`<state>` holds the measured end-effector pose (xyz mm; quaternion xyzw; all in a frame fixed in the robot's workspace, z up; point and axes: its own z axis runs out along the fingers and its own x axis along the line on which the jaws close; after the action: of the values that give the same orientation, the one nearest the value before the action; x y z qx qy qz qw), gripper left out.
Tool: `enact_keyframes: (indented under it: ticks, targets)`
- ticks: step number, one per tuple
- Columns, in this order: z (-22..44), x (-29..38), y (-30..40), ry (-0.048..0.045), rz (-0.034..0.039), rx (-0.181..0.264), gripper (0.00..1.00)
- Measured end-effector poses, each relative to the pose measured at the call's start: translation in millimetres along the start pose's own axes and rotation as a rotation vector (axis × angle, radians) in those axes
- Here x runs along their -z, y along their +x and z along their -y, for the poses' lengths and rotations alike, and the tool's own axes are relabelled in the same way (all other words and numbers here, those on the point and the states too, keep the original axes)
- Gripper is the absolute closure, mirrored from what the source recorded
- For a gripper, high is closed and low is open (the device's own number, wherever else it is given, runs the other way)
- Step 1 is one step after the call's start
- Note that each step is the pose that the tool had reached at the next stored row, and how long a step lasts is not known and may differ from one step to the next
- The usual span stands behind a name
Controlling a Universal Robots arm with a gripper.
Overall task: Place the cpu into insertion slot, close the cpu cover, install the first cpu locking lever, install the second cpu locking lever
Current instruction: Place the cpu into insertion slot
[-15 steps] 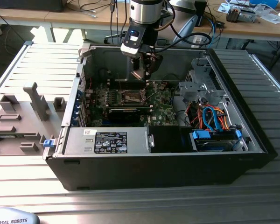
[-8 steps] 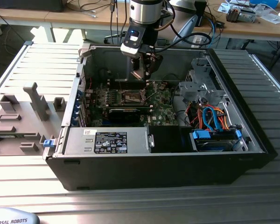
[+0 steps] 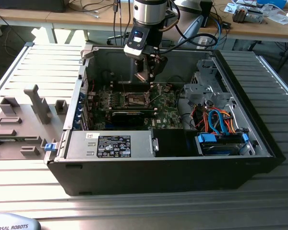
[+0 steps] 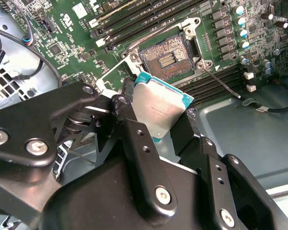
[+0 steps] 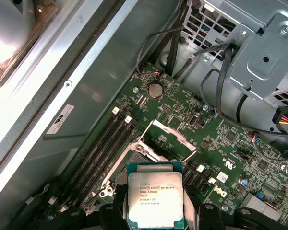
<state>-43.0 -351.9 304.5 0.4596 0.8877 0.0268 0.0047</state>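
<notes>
The cpu (image 5: 155,199) (silver-topped) hangs tilted above the open insertion slot (image 4: 169,56); cpu cover (image 5: 174,133) raised.

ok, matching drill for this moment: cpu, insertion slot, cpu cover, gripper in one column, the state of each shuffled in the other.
Things
1. cpu
2. insertion slot
3. cpu cover
4. gripper

States
A. swung up, open
B. shut on the cpu
C. held aloft, metal top showing
D. bare, contacts exposed

Pairs: 1-C, 2-D, 3-A, 4-B
</notes>
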Motion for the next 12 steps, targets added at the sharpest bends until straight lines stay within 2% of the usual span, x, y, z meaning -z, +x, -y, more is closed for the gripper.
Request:
enact_keyframes:
  ticks: [12]
  targets:
    - [0.0, 0.0, 0.0, -0.0001, 0.0003, -0.005, 0.46]
